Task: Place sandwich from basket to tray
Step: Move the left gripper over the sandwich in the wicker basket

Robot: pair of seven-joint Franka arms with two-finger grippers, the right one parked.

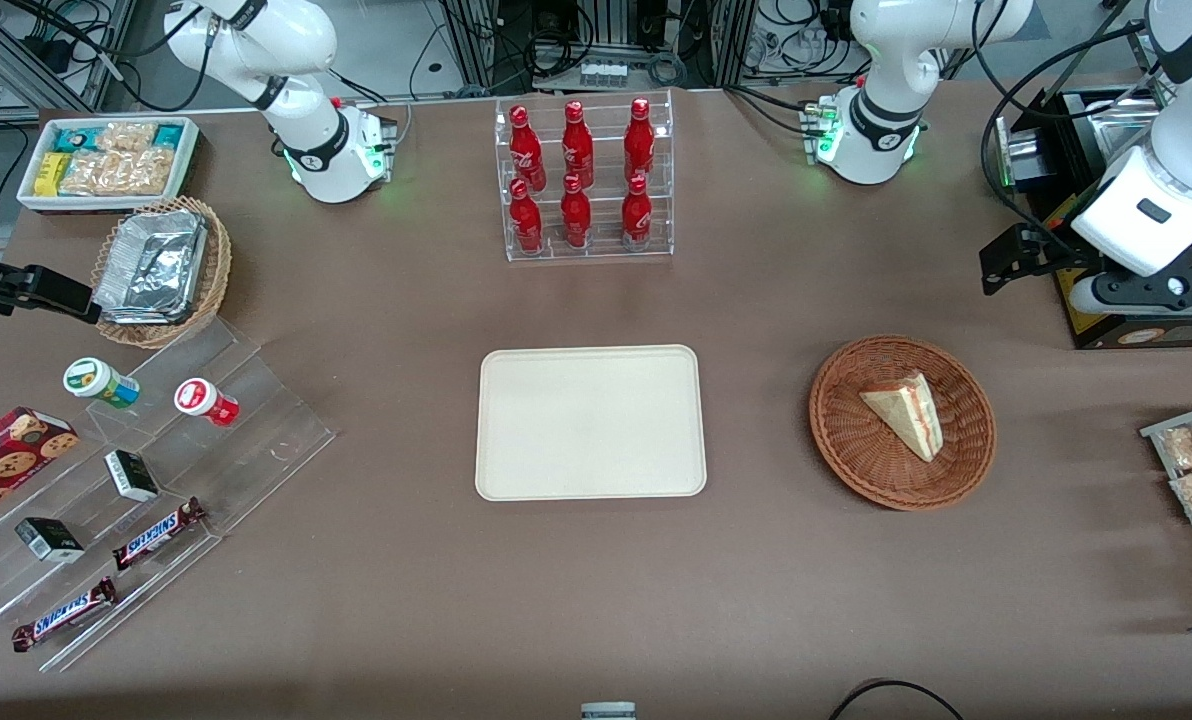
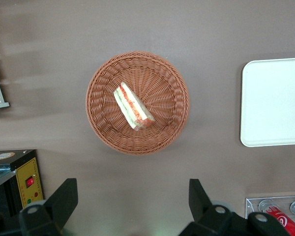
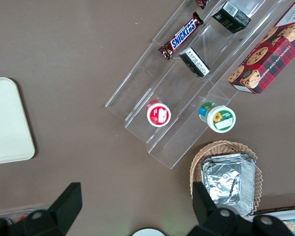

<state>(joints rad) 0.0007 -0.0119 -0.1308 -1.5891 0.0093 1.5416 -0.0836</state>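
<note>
1. The tool point(image 2: 132, 187) has its two fingers point(image 2: 64, 196) spread wide apart, with nothing between them.
2. It hangs high over bare table point(image 1: 406, 300). Reading the front view as a clock face with 12 farthest from the camera, it sits at about 2 o'clock from the basket point(image 1: 836, 450) and does not touch it.
3. The sandwich point(image 1: 904, 412) lies inside the basket, on the woven floor a little to the 3 o'clock side of centre.
4. Its layered red, green and white edge faces roughly 3 o'clock. Its narrow corner points to about 10 o'clock, toward the tray point(image 1: 590, 422).
5. In the wrist view the sandwich point(image 2: 132, 106) lies within the basket's rim point(image 2: 172, 73), well apart from both fingers.
6. The tray rests flat on the table at the basket's 9 o'clock, well apart from it, and its surface is bare.
7. At the tray's 12 o'clock a clear rack point(image 1: 584, 180) holds six red bottles upright in two rows.
8. Toward the parked arm's end of the table, at about 10 o'clock from the tray, a tan basket point(image 1: 211, 290) holds foil containers. A white bin point(image 1: 191, 150) of snack packets stands at that basket's 12 o'clock.
9. At the tray's 8 to 9 o'clock a clear stepped stand point(image 1: 276, 430) carries two Snickers bars, small dark boxes and two lidded cups.
</note>
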